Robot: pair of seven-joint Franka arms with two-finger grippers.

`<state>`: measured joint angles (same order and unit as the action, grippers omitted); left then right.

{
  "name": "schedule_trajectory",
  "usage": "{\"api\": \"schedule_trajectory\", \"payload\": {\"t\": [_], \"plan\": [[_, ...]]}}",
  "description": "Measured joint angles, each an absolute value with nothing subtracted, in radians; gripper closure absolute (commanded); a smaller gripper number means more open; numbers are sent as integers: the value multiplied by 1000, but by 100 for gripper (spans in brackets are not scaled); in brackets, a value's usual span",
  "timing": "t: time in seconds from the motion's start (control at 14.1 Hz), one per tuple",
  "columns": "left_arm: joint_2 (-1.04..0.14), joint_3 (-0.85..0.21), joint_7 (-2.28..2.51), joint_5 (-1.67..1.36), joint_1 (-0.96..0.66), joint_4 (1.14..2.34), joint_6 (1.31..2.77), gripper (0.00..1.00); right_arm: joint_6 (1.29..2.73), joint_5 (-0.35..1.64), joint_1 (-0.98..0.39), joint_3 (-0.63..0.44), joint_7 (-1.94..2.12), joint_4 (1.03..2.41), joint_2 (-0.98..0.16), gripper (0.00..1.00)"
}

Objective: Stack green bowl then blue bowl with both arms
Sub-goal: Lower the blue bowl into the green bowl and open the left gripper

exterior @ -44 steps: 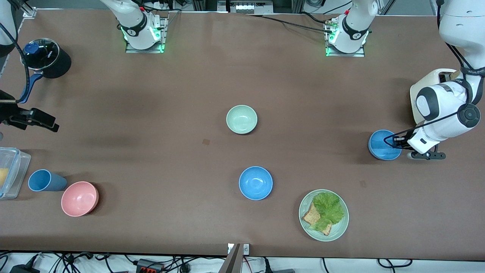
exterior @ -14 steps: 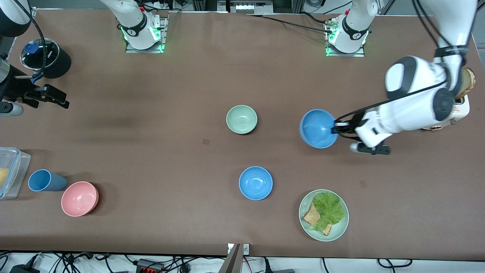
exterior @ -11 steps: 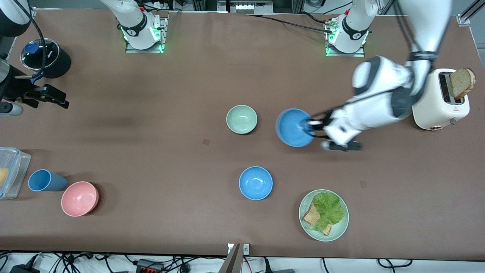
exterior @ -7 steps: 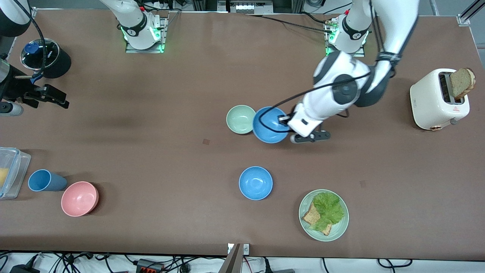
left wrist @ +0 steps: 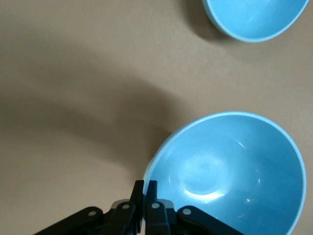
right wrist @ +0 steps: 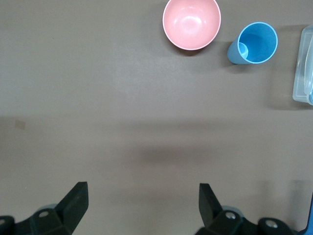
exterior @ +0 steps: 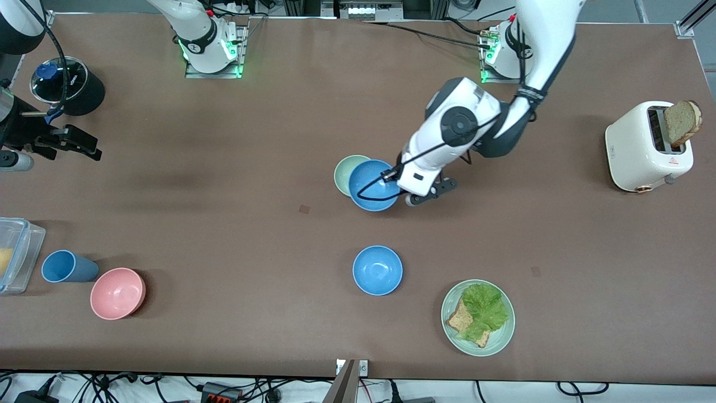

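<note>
Nearest to the front camera stands the plate (exterior: pixel 477 318) with lettuce and bread, and a little farther from it rests the second blue bowl (exterior: pixel 377 270), alone on the brown table (exterior: pixel 224 224); the left wrist view also shows part of this bowl (left wrist: pixel 254 18). Toward the right arm's end of the table the pink bowl (exterior: pixel 117 293) and the blue cup (exterior: pixel 66 266) sit just beside each other, next to a clear container (exterior: pixel 14 254); the right wrist view shows them too, the pink bowl (right wrist: pixel 191 23) and the cup (right wrist: pixel 255 44). Farther from the camera, near the middle of the table, the left gripper (exterior: pixel 391 174) is pinched on the rim of the blue bowl (exterior: pixel 373 186), its fingers (left wrist: pixel 145 193) closed together on the edge, and holds it over the green bowl (exterior: pixel 344 169), which it partly covers. It seems that the blue bowl is not yet seated inside the green one, but the views do not settle this. The right gripper (right wrist: pixel 142 203) waits with its fingers wide apart above bare table at its own end. The toaster (exterior: pixel 643 146) with a bread slice stands at the left arm's end.
</note>
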<state>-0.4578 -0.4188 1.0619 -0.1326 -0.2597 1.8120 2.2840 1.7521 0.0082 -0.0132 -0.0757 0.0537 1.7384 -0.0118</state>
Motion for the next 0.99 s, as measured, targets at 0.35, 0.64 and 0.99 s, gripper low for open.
{"api": "schedule_trajectory", "payload": {"t": [0.35,0.64,0.99], "plan": [[-458,-419,1221,-71,-318,1859,2324,100,1776,8,-13,-76,54,1736,-12,0],[-462,-419,1251,-59,-332,1866,2334,100,1776,8,-14,-75,57,1729,-12,0],[-484,-419,1272,-59,-352,1905,2418,100,1776,8,-15,-75,58,1729,-12,0]]}}
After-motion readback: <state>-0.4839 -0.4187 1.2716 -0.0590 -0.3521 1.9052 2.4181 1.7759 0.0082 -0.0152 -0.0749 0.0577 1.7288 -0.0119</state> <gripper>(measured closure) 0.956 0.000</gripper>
